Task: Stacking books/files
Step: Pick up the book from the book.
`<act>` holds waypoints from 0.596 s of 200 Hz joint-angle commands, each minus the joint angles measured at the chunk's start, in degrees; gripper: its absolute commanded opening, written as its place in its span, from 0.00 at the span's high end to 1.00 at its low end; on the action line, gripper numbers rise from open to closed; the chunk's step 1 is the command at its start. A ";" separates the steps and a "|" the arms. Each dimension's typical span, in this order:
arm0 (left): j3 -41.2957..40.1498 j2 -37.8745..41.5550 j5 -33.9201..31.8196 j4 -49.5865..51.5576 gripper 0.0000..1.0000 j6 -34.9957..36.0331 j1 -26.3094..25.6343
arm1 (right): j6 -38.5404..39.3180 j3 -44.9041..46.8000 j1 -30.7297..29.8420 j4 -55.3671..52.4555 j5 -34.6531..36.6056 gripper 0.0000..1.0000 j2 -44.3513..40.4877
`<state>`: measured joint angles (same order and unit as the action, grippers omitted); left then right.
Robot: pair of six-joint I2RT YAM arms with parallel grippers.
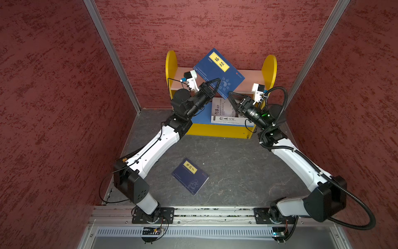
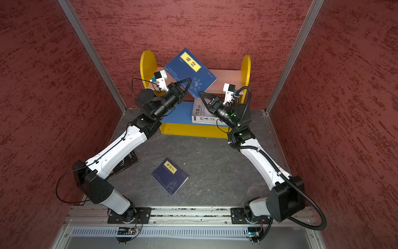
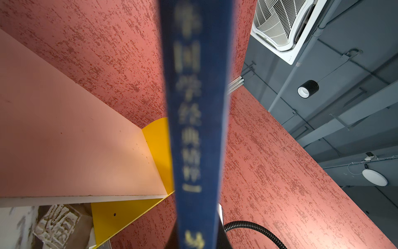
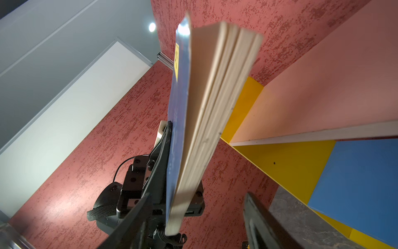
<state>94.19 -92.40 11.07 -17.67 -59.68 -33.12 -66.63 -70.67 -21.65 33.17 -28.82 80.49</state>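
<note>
A blue book with a yellow title label (image 1: 217, 69) (image 2: 189, 70) hangs tilted in the air in front of the shelf. My left gripper (image 1: 218, 81) (image 2: 189, 80) is shut on its lower edge; in the left wrist view its spine (image 3: 198, 129) rises from between the jaws. My right gripper (image 1: 229, 93) (image 2: 200, 93) is open, its fingers (image 4: 137, 213) standing apart on either side of the book's lower corner (image 4: 206, 107). A navy book (image 1: 190, 175) (image 2: 170, 175) lies flat on the table. Two white-grey books (image 1: 224, 113) (image 2: 202, 115) lie stacked on the lower shelf. A black book (image 2: 126, 162) is mostly hidden under my left arm.
The shelf unit has yellow sides (image 1: 171, 64), a pink upper board (image 1: 249, 75) and a blue lower board (image 1: 204, 116), and stands against the red back wall. Red walls close in both sides. A metal rail (image 1: 215, 212) runs along the front.
</note>
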 commanded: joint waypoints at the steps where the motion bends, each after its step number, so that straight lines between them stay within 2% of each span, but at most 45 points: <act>1: 1.92 -0.54 1.56 -3.33 0.98 -1.16 -0.18 | -3.14 -1.92 0.20 6.93 -1.66 0.41 0.91; 61: 3.79 -2.35 3.63 -2.37 0.97 -1.93 -0.10 | -4.43 -4.31 0.22 8.60 -2.14 0.63 4.12; 100: 2.95 -2.61 5.57 -1.58 0.87 -2.52 1.20 | -3.21 -4.34 0.53 8.20 -3.59 0.74 4.27; 119: 2.40 -2.55 6.56 -0.80 0.82 -3.07 1.97 | -2.89 -3.64 0.98 7.88 -2.76 0.91 3.82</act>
<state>96.31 -94.80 15.42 -16.97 -61.93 -32.21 -70.02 -73.63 -21.54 39.66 -31.16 84.88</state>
